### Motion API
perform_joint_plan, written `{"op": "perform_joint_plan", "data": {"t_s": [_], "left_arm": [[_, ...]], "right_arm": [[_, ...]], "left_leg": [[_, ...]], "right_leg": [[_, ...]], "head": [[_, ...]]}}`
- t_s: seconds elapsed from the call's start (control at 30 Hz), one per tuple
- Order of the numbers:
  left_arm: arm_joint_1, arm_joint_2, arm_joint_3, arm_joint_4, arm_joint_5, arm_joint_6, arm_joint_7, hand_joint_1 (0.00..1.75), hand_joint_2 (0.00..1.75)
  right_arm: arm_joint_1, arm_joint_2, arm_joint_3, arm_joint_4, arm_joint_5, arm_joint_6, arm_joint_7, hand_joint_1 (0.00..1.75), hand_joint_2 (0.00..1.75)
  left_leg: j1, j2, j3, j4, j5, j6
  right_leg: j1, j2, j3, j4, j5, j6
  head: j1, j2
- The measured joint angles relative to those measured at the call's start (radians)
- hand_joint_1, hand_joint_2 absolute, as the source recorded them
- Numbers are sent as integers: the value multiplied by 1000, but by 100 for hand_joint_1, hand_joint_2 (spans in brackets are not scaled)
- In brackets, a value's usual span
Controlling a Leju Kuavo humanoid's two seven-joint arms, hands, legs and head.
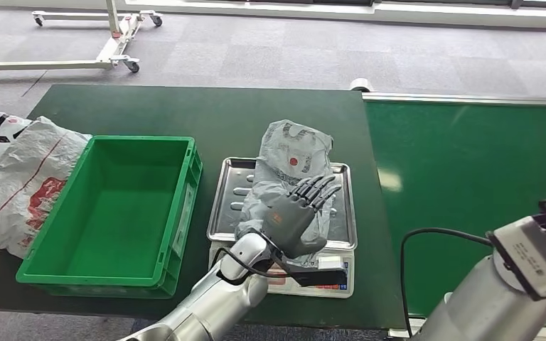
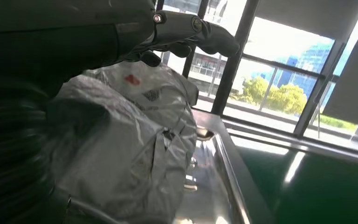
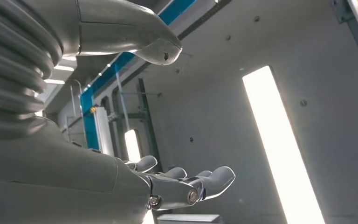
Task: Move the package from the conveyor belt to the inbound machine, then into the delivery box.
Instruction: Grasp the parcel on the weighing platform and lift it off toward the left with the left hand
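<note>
The package [image 1: 289,170], a grey plastic mailer bag, is lying on the steel tray of the inbound machine [image 1: 225,193], a weighing scale standing on the dark green surface [image 1: 185,110] between the green delivery box [image 1: 114,206] and the green conveyor belt [image 1: 469,185]. The left robot hand [image 1: 300,213] is being held over the near end of the package with its fingers extended and spread; in the left wrist view the fingers [image 2: 200,32] are seen reaching above the crumpled bag [image 2: 121,140], and nothing is being gripped, though whether the palm is touching the film cannot be told. The right robot hand [image 3: 177,186] is being held open and turned away from the work, with nothing in it.

The package is judged to be light and soft: the film is wrinkling and sagging, so it is likely to fold and slide under a loose hold. A grasp across the bulging middle, where the contents are giving some body, is being judged the safest, with the fingers wrapping the far side and the thumb the near one.

A red round mark [image 1: 293,161] and dark printing are being shown on the bag, but no writing can be read. On the white sack [image 1: 14,177] lying beside the box, red and black printing is also illegible.
</note>
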State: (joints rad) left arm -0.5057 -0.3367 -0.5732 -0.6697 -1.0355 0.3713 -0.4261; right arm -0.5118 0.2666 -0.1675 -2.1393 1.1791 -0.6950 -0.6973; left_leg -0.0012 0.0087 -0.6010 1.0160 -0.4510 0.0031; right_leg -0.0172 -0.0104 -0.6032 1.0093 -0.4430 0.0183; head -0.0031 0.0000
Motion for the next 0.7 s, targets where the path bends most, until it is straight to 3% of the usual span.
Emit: {"op": "perform_joint_plan", "data": {"t_s": [0.07, 0.13, 0.2, 0.4, 0.7], "left_arm": [[-13, 0, -61, 52, -16, -52, 18, 15, 175], [-26, 0, -120, 99, -35, -116, 24, 102, 175], [-42, 0, -171, 138, -45, -173, 24, 174, 175], [-110, 0, -248, 199, -39, -256, 14, 175, 175], [-164, 0, -261, 218, -10, -230, 2, 173, 175]], "right_arm": [[0, 10, 3, 4, 0, 1, 0, 0, 175], [0, 17, 8, 5, -3, 1, 0, 0, 175], [0, 21, 12, 6, -6, 1, 0, 0, 175], [3, 25, 15, 9, -23, 1, 0, 0, 175], [16, 25, 15, 12, -28, 1, 0, 0, 175]], "left_leg": [[0, 0, 0, 0, 0, 0], [0, -1, 0, 0, 0, 0], [0, -1, 0, 0, 0, 0], [0, -1, 0, 0, 0, 0], [0, -1, 2, 0, 1, 0]], "right_leg": [[0, 0, 0, 0, 0, 0], [0, 0, 0, 0, -1, 0], [0, 0, 0, 0, -1, 0], [0, -1, 2, 0, -1, 0], [0, 0, 2, 0, 1, 0]], "head": [[0, 0], [0, 0], [0, 0], [0, 0], [0, 0]]}}
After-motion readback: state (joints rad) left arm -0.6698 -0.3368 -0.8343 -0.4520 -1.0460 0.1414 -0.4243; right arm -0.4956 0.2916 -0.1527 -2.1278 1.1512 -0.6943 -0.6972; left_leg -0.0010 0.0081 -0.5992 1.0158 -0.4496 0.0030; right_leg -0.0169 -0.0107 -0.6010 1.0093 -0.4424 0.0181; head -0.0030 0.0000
